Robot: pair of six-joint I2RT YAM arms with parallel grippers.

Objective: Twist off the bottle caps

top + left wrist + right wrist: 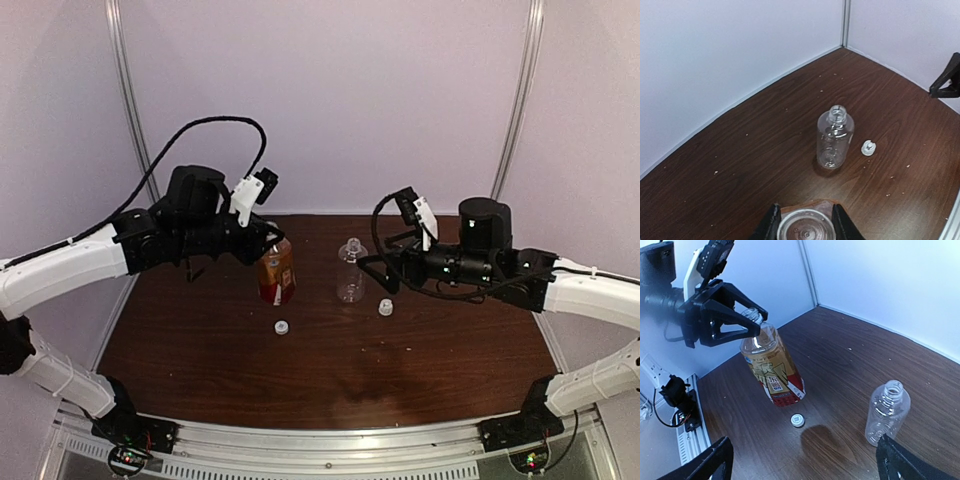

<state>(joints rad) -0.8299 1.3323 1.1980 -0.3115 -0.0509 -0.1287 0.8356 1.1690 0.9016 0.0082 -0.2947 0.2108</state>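
Pinching amber bottle [772,367] at neck in left gripper [758,325], holding it slightly tilted above table [450,350], near-left of upright clear bottle [350,272]. Near cap [281,327] lying below it, far cap [385,308] lying beside clear bottle. Right gripper [372,270] standing spread, empty, just right.

Lab enclosure: white walls [330,100], aluminium rail [330,437].

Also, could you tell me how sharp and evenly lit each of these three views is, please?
Top external: soft and hazy, faint sheen on the table. Left wrist: clear bottle crisp, the amber bottle at the bottom edge blurred. Right wrist: sharp, the amber bottle's shadow dark beside a cap.
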